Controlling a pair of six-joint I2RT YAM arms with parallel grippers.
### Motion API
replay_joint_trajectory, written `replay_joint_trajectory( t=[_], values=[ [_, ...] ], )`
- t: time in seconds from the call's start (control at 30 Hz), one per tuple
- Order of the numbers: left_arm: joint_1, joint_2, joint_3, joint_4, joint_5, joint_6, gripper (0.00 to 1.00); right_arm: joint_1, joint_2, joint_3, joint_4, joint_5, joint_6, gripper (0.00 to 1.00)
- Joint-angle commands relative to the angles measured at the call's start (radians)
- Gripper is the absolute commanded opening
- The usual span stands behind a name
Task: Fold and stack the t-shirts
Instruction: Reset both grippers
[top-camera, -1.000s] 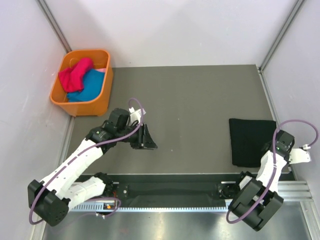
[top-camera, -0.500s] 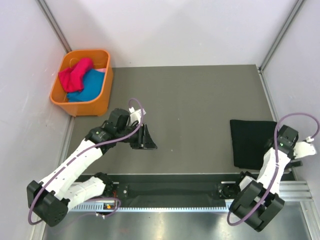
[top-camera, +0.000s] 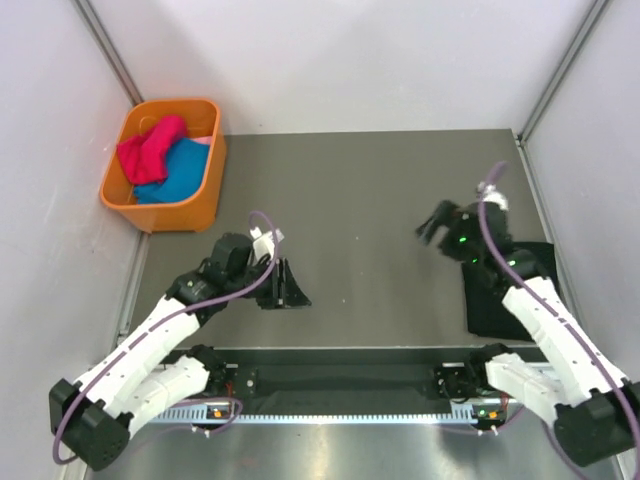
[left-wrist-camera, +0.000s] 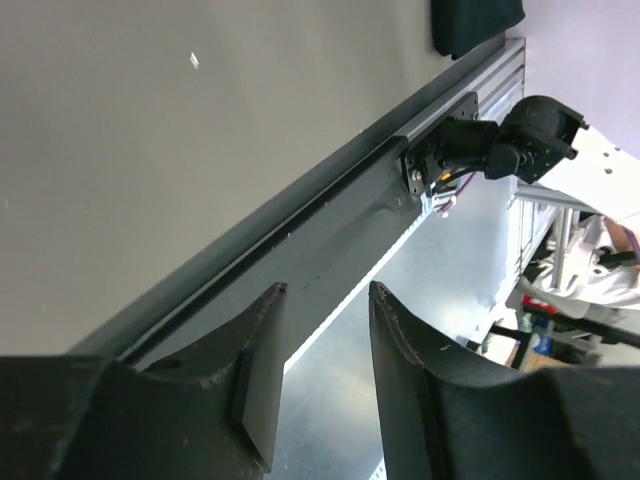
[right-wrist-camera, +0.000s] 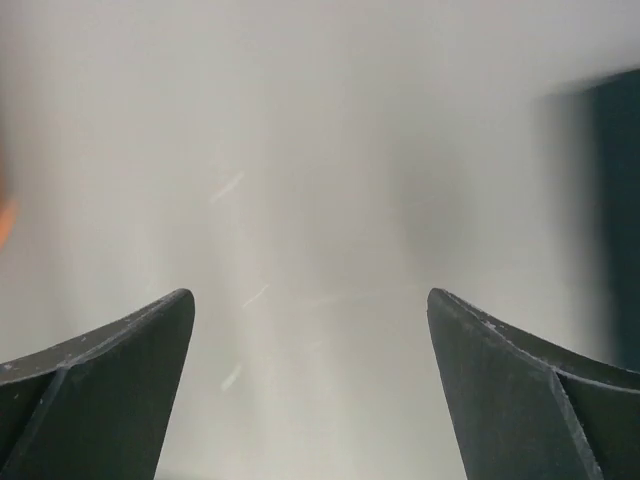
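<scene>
Right gripper (top-camera: 432, 225) swung away from folded black t-shirt (top-camera: 482, 300) at table's right edge, jaws now spread wide, empty. Left gripper (top-camera: 290, 285) half-open, holding nothing. 1 shirt done; pink t-shirt (top-camera: 150, 150) and teal t-shirt (top-camera: 176, 178) wait in orange basket (top-camera: 185, 215)

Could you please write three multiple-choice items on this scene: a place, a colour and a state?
1. Where on the table does the folded black t-shirt lie? A far-left corner; B right side; C centre.
2. What colour is the uppermost t-shirt in the orange basket? A magenta-pink; B yellow; C white.
3. How is the right pincer? A shut on cloth; B shut, empty; C open, empty.
1 B, beside the right edge; 2 A, magenta-pink cloth tops the teal-blue one; 3 C, fingers wide apart over bare table.
</scene>
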Motion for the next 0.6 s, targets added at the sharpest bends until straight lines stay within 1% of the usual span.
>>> replay_joint_trajectory(
  t=[0.0,0.03,0.07,0.1,0.13,0.17,0.2,0.23,0.27,0.3,0.33,0.37,0.4,0.43,0.47,0.5,0.53,0.57],
  values=[
    [0.004,-0.104,-0.097,0.133,-0.004,-0.114,0.43,0.228,-0.038,-0.065,0.208,-0.232,0.066,1.0],
    [0.004,-0.16,-0.165,0.207,-0.002,-0.146,0.43,0.267,-0.056,-0.154,0.264,-0.249,0.124,1.0],
    [0.004,-0.193,-0.203,0.243,-0.002,-0.212,0.44,0.301,-0.082,-0.214,0.34,-0.296,0.163,1.0],
    [0.004,-0.225,-0.238,0.281,0.001,-0.249,0.44,0.357,-0.143,-0.275,0.406,-0.309,0.201,1.0],
    [0.004,-0.298,-0.313,0.374,-0.001,-0.286,0.45,0.384,-0.179,-0.399,0.542,-0.323,0.27,1.0],
    [0.005,-0.338,-0.342,0.404,-0.01,-0.356,0.45,0.407,-0.217,-0.459,0.603,-0.326,0.304,1.0],
    [0.007,-0.377,-0.368,0.43,-0.02,-0.382,0.46,0.451,-0.292,-0.516,0.65,-0.327,0.335,1.0],
    [0.008,-0.45,-0.405,0.449,-0.042,-0.405,0.47,0.465,-0.327,-0.605,0.707,-0.327,0.391,1.0],
    [0.008,-0.489,-0.422,0.476,-0.054,-0.448,0.53,0.477,-0.358,-0.639,0.721,-0.333,0.416,1.0],
    [0.01,-0.524,-0.444,0.498,-0.062,-0.471,0.54,0.487,-0.418,-0.67,0.733,-0.346,0.433,1.0],
    [0.01,-0.599,-0.494,0.524,-0.068,-0.499,0.55,0.488,-0.446,-0.711,0.732,-0.372,0.458,1.0],
    [0.011,-0.636,-0.52,0.57,-0.07,-0.56,0.56,0.488,-0.472,-0.727,0.718,-0.384,0.465,1.0],
    [0.011,-0.674,-0.548,0.61,-0.073,-0.593,0.56,0.49,-0.534,-0.739,0.705,-0.392,0.467,1.0],
    [0.011,-0.748,-0.597,0.633,-0.085,-0.623,0.57,0.491,-0.567,-0.759,0.691,-0.398,0.482,1.0],
    [0.011,-0.788,-0.62,0.642,-0.099,-0.696,0.57,0.491,-0.602,-0.771,0.674,-0.399,0.493,1.0],
    [0.011,-0.828,-0.646,0.68,-0.112,-0.747,0.61,0.493,-0.678,-0.783,0.674,-0.402,0.504,1.0],
    [0.011,-0.881,-0.728,0.747,-0.105,-0.894,0.62,0.491,-0.719,-0.806,0.672,-0.403,0.527,0.99],
    [0.011,-0.863,-0.794,0.876,-0.088,-0.977,0.61,0.491,-0.758,-0.816,0.663,-0.403,0.537,1.0]
  ],
)
